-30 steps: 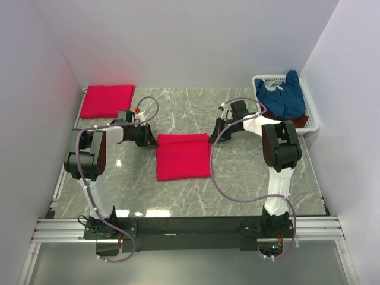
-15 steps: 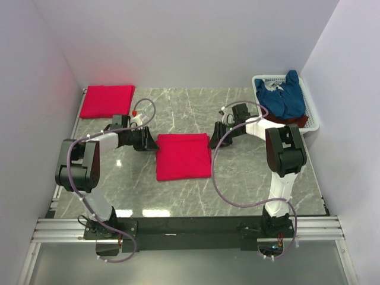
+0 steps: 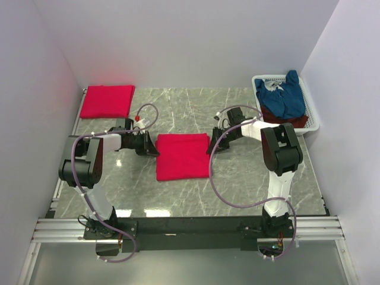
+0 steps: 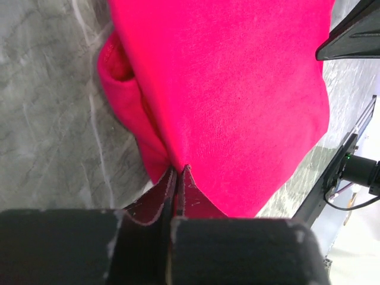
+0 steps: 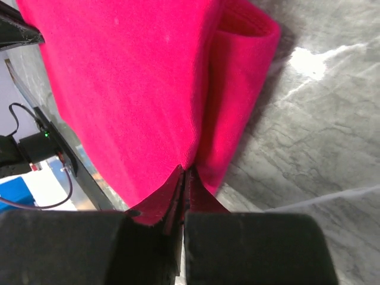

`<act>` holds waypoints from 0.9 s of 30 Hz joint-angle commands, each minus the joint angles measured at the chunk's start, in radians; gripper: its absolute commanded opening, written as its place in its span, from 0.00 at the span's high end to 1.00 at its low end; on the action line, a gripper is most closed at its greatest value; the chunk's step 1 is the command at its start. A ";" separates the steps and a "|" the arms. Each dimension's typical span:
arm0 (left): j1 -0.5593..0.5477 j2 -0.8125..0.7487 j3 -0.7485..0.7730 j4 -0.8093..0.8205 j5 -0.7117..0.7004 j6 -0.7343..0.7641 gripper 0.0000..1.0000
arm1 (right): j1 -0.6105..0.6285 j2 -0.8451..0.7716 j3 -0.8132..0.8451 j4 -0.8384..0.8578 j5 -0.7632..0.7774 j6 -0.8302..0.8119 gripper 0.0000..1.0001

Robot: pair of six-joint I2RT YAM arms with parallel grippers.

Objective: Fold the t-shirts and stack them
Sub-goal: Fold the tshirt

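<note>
**Now both claws pinch the folded red t-shirt (image 3: 183, 157) mid-counter**

Squarely in the middle of the grey marbled counter (image 3: 178, 113) lies a bright red t-shirt, folded into a neat rectangle. Each arm reaches in low from its own side.

The left claw (image 3: 154, 146) (image 4: 178, 169) meets the shirt's left edge, near its middle. Its jaws are pressed almost together, and the wrist view shows the cloth's edge caught right at their tips. Just beyond the tips, the folded layers bulge into a soft roll along that side.

The right claw (image 3: 209, 146) (image 5: 183, 171) mirrors it on the shirt's right edge, again near the middle. Its jaws are likewise nearly closed, nipping the hem. The doubled cloth forms a thick rounded fold on the side towards the bare counter.

A second red t-shirt (image 3: 107, 101) lies flat and folded at the counter's far left corner, just beyond the left arm.

At the far right corner stands a white basket (image 3: 311, 102). It holds a crumpled navy blue t-shirt (image 3: 284, 98) heaped over a darker red t-shirt (image 3: 300, 122).
</note>
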 commanded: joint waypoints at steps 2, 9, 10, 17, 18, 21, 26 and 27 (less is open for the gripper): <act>0.026 -0.008 0.039 0.024 -0.008 0.008 0.99 | -0.030 -0.028 0.026 0.009 0.040 -0.015 1.00; 0.040 -0.074 0.048 -0.034 0.068 0.083 0.63 | -0.042 -0.071 0.101 -0.094 -0.040 -0.076 0.48; 0.040 -0.139 0.031 -0.036 0.086 0.100 0.60 | -0.044 -0.109 0.054 -0.082 -0.048 -0.078 0.29; -0.030 -0.318 -0.193 0.208 0.262 -0.168 0.82 | 0.078 -0.324 -0.163 0.186 -0.215 0.139 0.37; -0.079 -0.310 -0.228 0.298 0.263 -0.213 0.85 | 0.103 -0.308 -0.200 0.234 -0.256 0.187 0.46; -0.159 -0.257 -0.283 0.433 0.269 -0.371 0.94 | 0.200 -0.231 -0.208 0.345 -0.288 0.289 0.65; -0.228 -0.112 -0.231 0.438 0.265 -0.402 0.99 | 0.266 -0.085 -0.165 0.386 -0.315 0.350 0.96; -0.230 -0.088 -0.224 0.428 0.263 -0.399 0.99 | 0.266 -0.032 -0.153 0.369 -0.312 0.340 1.00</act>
